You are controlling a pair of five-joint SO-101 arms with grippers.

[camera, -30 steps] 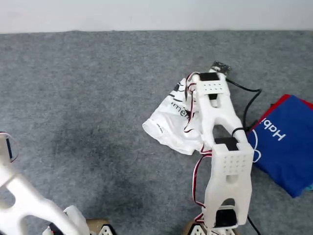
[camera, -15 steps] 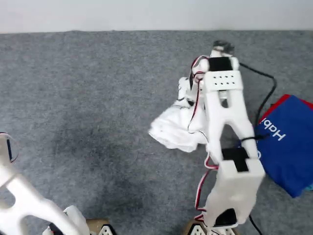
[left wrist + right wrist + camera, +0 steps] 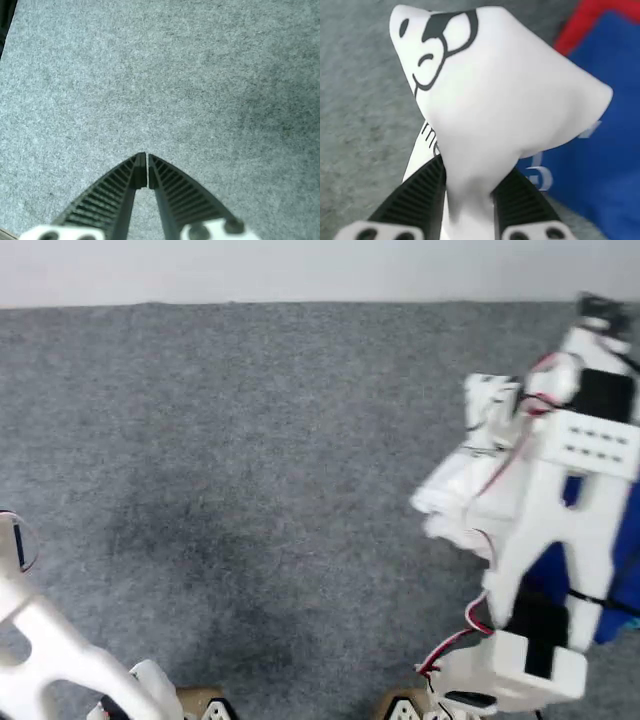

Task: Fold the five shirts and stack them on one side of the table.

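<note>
My left gripper: fingers pressed together, holding nothing, over the grey table.
My right gripper: pinching the white shirt — folded, lifted, near the blue shirt.
Progress: blue shirt lies at my right side; white one folded — most work done, I judge.

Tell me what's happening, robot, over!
Right gripper shut on the folded white printed shirt, held beside the folded blue shirt with red edge. Left gripper shut, empty, over grey carpeted table. Nothing in the way.
</note>
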